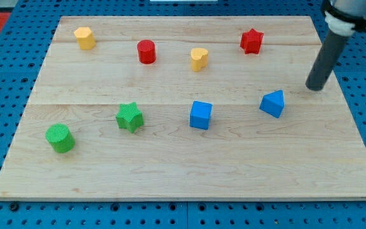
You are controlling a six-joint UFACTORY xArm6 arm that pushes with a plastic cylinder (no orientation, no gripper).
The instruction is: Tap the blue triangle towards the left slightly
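The arm carried no jaws, so there was nothing to call wide or narrow; it ended in a dark rod, and my tip [316,88] rested on the table [170,172] near its right edge. The blue triangle [272,103] lay just beside my tip, toward the view's left and a little toward the bottom edge, apart from it and not touching.

Further left along the same band sat the blue cube [201,115], then the green star [129,117], and the green cylinder [60,138] nearer the bottom left corner.

Along the top edge stood the yellow hexagonal block [84,38] toward the top left corner, the red cylinder [147,51], the yellow heart-like block [199,58], and the red star [251,41] toward the top right corner.
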